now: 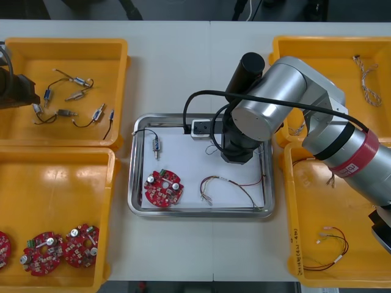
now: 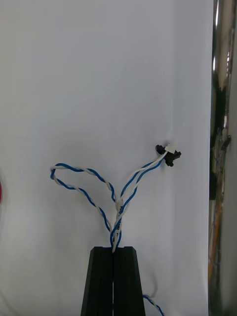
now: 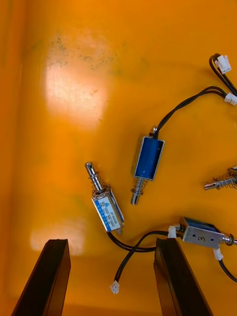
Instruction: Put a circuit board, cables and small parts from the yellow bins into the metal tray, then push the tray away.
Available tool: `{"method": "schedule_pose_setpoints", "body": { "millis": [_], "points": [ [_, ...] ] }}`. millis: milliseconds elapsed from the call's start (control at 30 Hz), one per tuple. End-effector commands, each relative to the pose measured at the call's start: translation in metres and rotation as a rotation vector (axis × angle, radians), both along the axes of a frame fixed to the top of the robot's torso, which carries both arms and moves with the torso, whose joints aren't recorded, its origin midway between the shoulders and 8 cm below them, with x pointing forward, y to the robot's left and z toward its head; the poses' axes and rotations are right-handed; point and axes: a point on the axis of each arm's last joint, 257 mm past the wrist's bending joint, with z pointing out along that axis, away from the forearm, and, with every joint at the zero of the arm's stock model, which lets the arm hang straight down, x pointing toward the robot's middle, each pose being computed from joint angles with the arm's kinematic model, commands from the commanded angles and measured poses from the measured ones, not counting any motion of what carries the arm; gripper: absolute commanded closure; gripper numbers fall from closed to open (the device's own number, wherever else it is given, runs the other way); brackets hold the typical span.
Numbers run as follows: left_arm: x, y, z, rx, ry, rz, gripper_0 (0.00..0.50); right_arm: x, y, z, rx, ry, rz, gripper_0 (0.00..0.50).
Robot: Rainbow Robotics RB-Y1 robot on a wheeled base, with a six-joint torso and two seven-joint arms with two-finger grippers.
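The metal tray (image 1: 137, 207), white inside, holds a red circuit board (image 1: 164, 187), a small metal part (image 1: 156, 145) on a black lead, and a red and yellow cable (image 1: 229, 186). My right arm's wrist (image 1: 239, 143) hangs over the tray's far right part. In the right wrist view my right gripper (image 2: 113, 249) is shut on a twisted blue and white cable (image 2: 123, 192), whose loops and black end plug (image 2: 169, 155) lie on the white floor. My left gripper (image 3: 111, 242) stands open above small metal parts (image 3: 147, 158) in the far left yellow bin (image 1: 119, 61).
The near left bin (image 1: 61, 177) holds several circuit boards (image 1: 46, 253). The near right bin (image 1: 348, 201) has red and yellow cables (image 1: 330, 244); the far right bin (image 1: 317, 49) has a twisted cable (image 1: 366, 76). The tray's shiny wall (image 2: 222, 98) rises beside the right fingers.
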Motion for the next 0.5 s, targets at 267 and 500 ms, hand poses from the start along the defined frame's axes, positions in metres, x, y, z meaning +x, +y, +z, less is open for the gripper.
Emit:
{"method": "schedule_pose_setpoints", "body": {
  "millis": [267, 500],
  "points": [
    [0.021, 0.017, 0.023, 0.158, -0.058, -0.105, 0.0, 0.002, -0.001, 0.0, -0.001, -0.017, -0.013, 0.0],
    [0.024, 0.015, 0.011, 0.173, -0.051, -0.114, 0.0, 0.002, 0.0, 0.022, 0.001, -0.054, -0.026, 0.0]
  ]
}}
